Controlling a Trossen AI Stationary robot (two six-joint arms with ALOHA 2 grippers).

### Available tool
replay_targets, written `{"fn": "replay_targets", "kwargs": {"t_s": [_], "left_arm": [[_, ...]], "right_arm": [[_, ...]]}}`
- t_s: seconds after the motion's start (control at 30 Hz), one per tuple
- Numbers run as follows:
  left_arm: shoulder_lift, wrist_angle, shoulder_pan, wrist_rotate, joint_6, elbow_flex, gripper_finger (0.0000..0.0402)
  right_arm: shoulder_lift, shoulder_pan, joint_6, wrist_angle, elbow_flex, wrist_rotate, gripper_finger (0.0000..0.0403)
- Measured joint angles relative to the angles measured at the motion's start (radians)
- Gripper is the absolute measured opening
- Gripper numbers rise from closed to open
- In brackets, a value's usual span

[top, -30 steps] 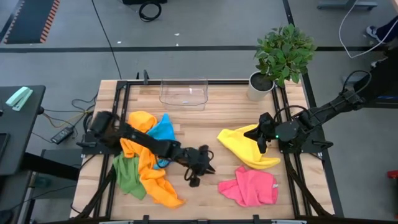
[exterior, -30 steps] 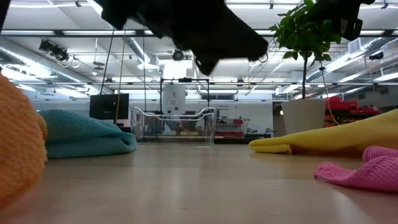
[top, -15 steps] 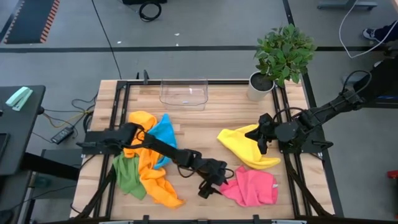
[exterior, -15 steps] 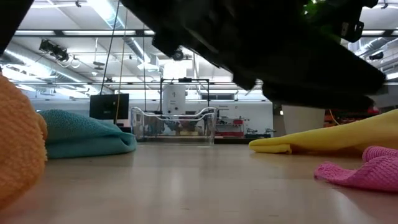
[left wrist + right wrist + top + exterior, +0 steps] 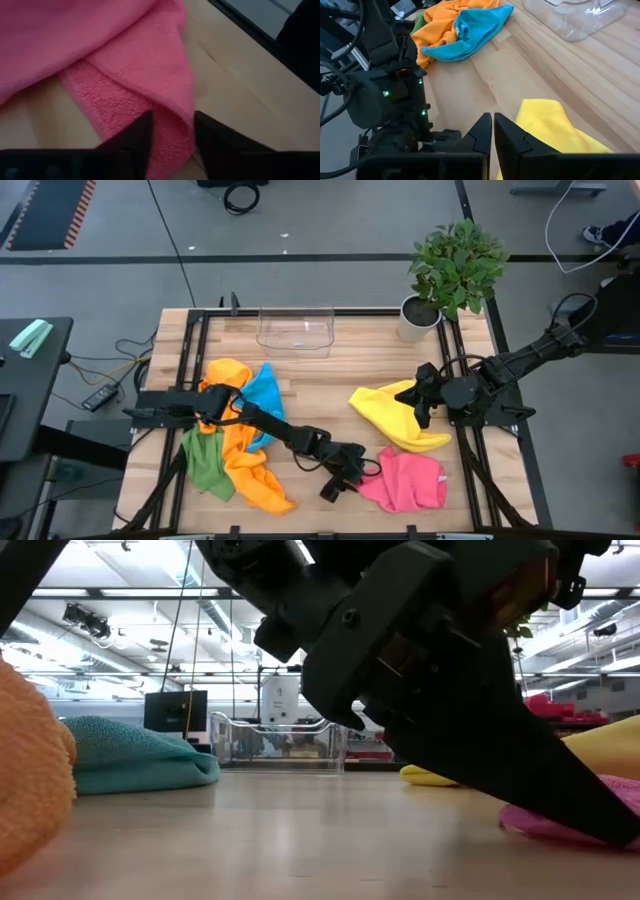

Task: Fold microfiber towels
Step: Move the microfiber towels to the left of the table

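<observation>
Pink towel (image 5: 405, 482) crumpled at the table's near right, left gripper (image 5: 345, 476) reaching across with jaws apart astride its edge, seemingly to pinch a corner for folding — plain only from the left wrist; right gripper (image 5: 418, 405), jaws together, parked over the yellow towel (image 5: 395, 418).

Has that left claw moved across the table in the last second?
Yes. The left gripper has slid away from the orange towel and now reaches the edge of the pink towel.
</observation>
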Motion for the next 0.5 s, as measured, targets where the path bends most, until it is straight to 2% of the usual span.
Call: {"fn": "replay_targets", "kwargs": {"t_s": [0.1,0.17,0.33,0.5], "left_arm": [[-0.005,-0.011,0.000,0.000,-0.041,0.000,0.0047],[-0.018,-0.033,0.003,0.000,-0.087,-0.002,0.0015],[-0.100,-0.133,0.029,0.000,-0.078,-0.002,0.0017],[-0.211,-0.375,0.070,-0.004,-0.044,-0.003,0.0011]], "right_arm": [[0.000,0.000,0.000,-0.006,0.000,0.000,0.0027],[0.000,0.000,0.001,-0.005,0.000,0.000,0.0027],[0.000,0.000,0.000,-0.005,0.000,0.000,0.0027],[0.000,0.000,0.012,-0.004,0.000,0.000,0.0027]]}}
